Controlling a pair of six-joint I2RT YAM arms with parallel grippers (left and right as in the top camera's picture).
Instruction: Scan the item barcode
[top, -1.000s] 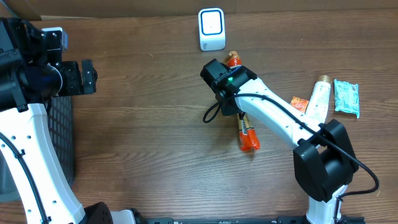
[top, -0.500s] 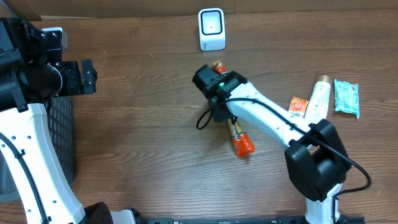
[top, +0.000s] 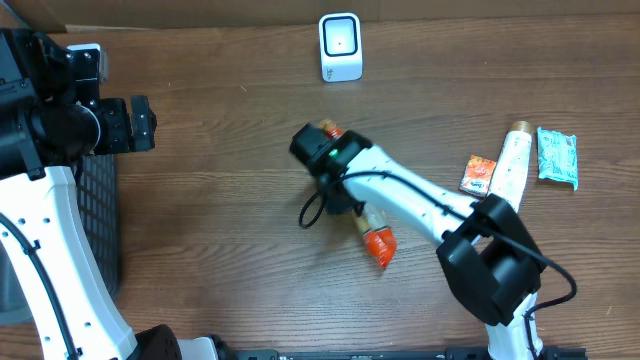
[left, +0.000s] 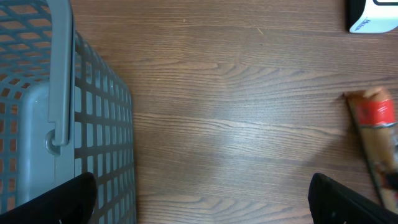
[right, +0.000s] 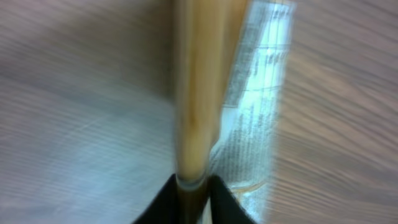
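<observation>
Both right fingers (right: 160, 202) pinch your pack of noodles, likely to lay it down on the table; left fingers (left: 65, 200) wide.

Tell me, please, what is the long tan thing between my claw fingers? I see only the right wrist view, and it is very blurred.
Observer: A long pack of tan dry noodles in a clear wrapper with orange-red ends, held in the right claw.
Operator: Where is the scanner?
Observer: The white rounded box scanner stands at the far edge of the brown wooden table, apart from the noodles.
Operator: And the left claw?
Observer: The left claw is open and empty, near a grey mesh plastic basket.
</observation>
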